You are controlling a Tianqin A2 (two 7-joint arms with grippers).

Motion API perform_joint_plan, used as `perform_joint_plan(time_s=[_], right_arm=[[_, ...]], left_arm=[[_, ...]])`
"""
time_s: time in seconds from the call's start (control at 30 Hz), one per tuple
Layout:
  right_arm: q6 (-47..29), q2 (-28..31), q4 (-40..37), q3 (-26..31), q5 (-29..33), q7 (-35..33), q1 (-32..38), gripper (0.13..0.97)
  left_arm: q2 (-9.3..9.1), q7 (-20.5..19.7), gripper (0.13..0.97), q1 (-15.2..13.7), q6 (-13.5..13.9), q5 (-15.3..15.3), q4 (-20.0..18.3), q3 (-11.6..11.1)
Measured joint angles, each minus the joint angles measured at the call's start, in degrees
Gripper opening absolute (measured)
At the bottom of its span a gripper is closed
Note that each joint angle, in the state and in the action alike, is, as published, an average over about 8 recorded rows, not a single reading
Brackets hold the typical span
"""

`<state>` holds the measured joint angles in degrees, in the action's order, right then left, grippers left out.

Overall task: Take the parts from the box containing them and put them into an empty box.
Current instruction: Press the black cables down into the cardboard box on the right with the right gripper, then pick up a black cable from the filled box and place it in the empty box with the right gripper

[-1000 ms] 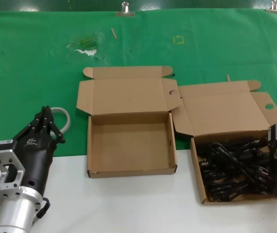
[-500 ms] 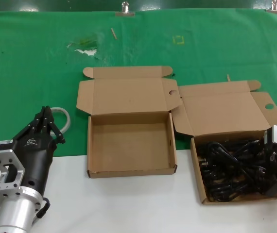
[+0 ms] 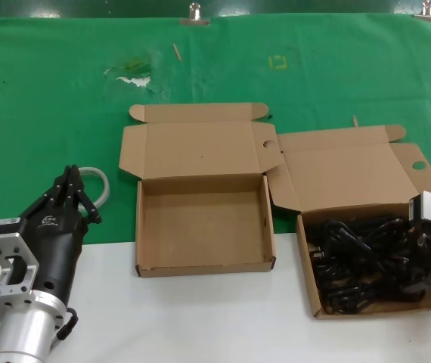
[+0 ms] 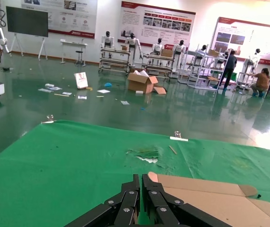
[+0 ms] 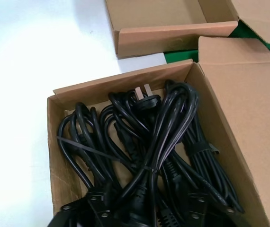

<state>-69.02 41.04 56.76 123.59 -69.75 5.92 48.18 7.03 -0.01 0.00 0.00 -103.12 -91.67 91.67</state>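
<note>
Two brown boxes sit on the desk, which is white near the robot and covered with a green cloth farther away. The empty box is in the middle, with its lid folded back flat on the green cloth. The box with the cords is just to the right of it, and the two lids touch at their side flaps. This box also has its lid open, and a small oval hole shows in the flap at the far right. Inside it lie the black power cords, coiled in long bundles and piled on each other. In the right wrist view, one plug with shiny pins lies on top near the box wall, and thin straps hold the bundles together. The right claw is down in the right end of this box, right among the cords. Its fingers are partly open in the black pile, but I cannot tell if they are closing. The left claw waits at the near left, over the edge of the green cloth, well apart from both boxes. Its black fingers are pressed together with nothing between them.
</note>
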Motion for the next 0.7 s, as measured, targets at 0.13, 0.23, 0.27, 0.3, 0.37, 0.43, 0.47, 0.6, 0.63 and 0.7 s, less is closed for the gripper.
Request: perform_joint_plan(time_s=[0.13, 0.23, 0.27, 0.3, 0.37, 0.43, 0.47, 0.6, 0.63, 0.7], right_arm=[[0.22, 0.06, 0.51, -0.13, 0.21, -0.02, -0.13, 0.522], [0.39, 0.05, 0.67, -0.20, 0.30, -0.18, -0.30, 0.441], [0.44, 0.04, 0.70, -0.23, 0.30, -0.24, -0.37, 0.441], [0.49, 0.04, 0.73, -0.25, 0.31, -0.31, -0.46, 0.420], [0.58, 0.05, 0.82, -0.30, 0.31, -0.42, -0.64, 0.379], [0.66, 0.08, 0.93, -0.35, 0.31, -0.48, -0.82, 0.339], [0.69, 0.09, 1.00, -0.38, 0.31, -0.50, -0.90, 0.318], [0.75, 0.16, 1.38, -0.51, 0.30, -0.46, -1.13, 0.272], [0.74, 0.19, 1.51, -0.54, 0.30, -0.42, -1.17, 0.266], [0.68, 0.26, 1.85, -0.62, 0.28, -0.28, -1.23, 0.255]], left_arm=[[0.00, 0.00, 0.156, 0.00, 0.00, 0.00, 0.00, 0.00], [0.00, 0.00, 0.156, 0.00, 0.00, 0.00, 0.00, 0.00], [0.00, 0.00, 0.156, 0.00, 0.00, 0.00, 0.00, 0.00], [0.00, 0.00, 0.156, 0.00, 0.00, 0.00, 0.00, 0.00], [0.00, 0.00, 0.156, 0.00, 0.00, 0.00, 0.00, 0.00], [0.00, 0.00, 0.156, 0.00, 0.00, 0.00, 0.00, 0.00], [0.00, 0.00, 0.156, 0.00, 0.00, 0.00, 0.00, 0.00], [0.00, 0.00, 0.156, 0.00, 0.00, 0.00, 0.00, 0.00], [0.00, 0.00, 0.156, 0.00, 0.00, 0.00, 0.00, 0.00], [0.00, 0.00, 0.156, 0.00, 0.00, 0.00, 0.00, 0.00]])
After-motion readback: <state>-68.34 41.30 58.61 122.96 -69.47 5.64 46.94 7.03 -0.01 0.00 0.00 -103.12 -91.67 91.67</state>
